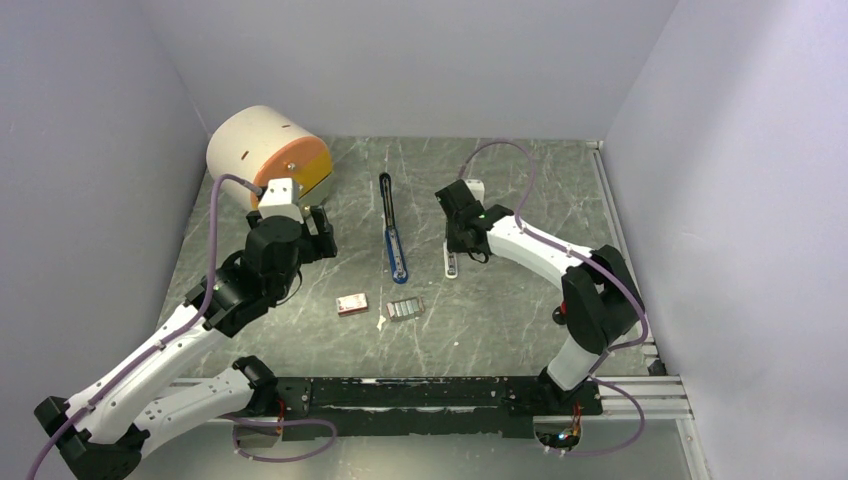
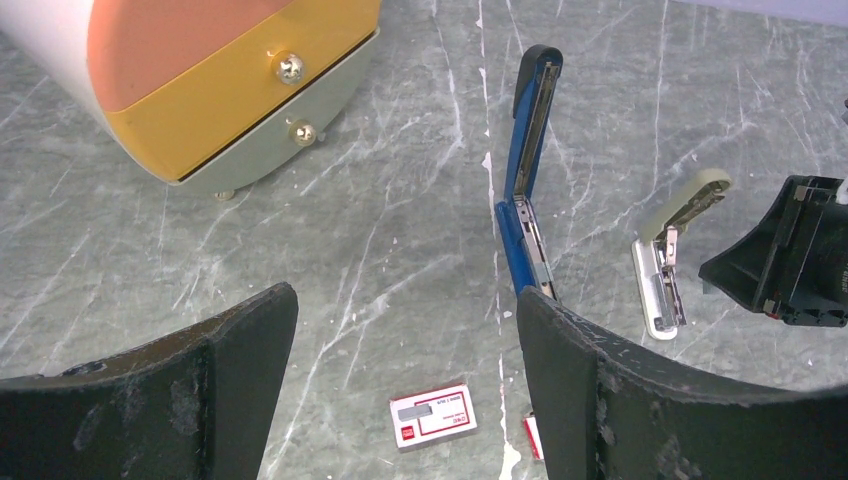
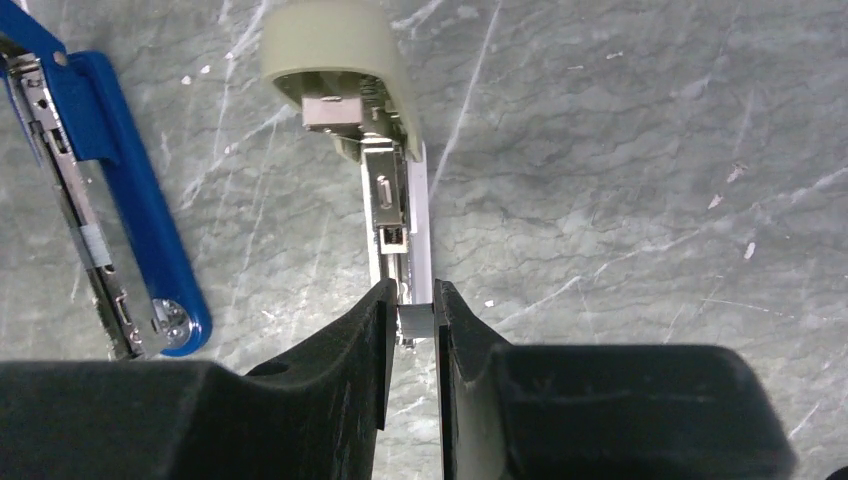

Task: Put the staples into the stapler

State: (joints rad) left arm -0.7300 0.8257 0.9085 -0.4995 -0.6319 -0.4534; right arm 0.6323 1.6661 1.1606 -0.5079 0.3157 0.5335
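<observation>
Stapler [image 1: 393, 230] lies opened flat mid-table; staples [image 1: 404, 308] loose near the table's near edge, not loaded; left gripper [image 2: 405, 300] wide open, empty; right gripper [image 3: 412, 300] pinches a small strip of staples over the beige stapler [image 3: 340, 60]; loading judged under way.

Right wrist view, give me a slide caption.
Right gripper pinches a small strip of staples over the beige stapler, with the opened blue stapler lying alongside.
</observation>
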